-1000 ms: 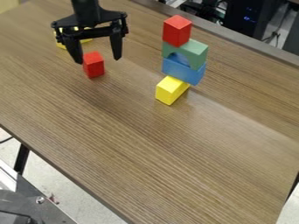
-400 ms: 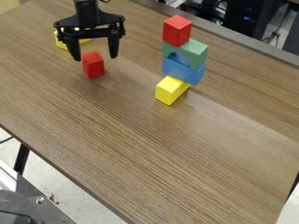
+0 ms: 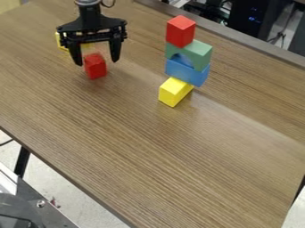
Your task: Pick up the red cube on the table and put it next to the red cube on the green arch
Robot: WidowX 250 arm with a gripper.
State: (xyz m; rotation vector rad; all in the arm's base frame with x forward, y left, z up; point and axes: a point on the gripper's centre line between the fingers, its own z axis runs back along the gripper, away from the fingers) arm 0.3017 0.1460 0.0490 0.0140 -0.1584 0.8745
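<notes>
My gripper [image 3: 96,63] hangs open at the upper left, its fingertips to either side of the upper part of a red cube [image 3: 95,66] on the table. Whether the tips are level with the cube or above it, I cannot tell. To the right stands a stack: a yellow block [image 3: 175,91] at the bottom, a blue block [image 3: 186,71] over it, then the green arch [image 3: 191,53]. A second red cube [image 3: 180,31] rests on the arch's left part.
Behind the gripper lies another yellow block [image 3: 62,42], partly hidden by it. The wooden table [image 3: 149,156] has its back edge behind the stack, with dark equipment [image 3: 253,20] beyond.
The gripper has shifted slightly, lining up more closely over the table's red cube, and its fingers stand as far apart as before. Cubes and stack have stayed put.
</notes>
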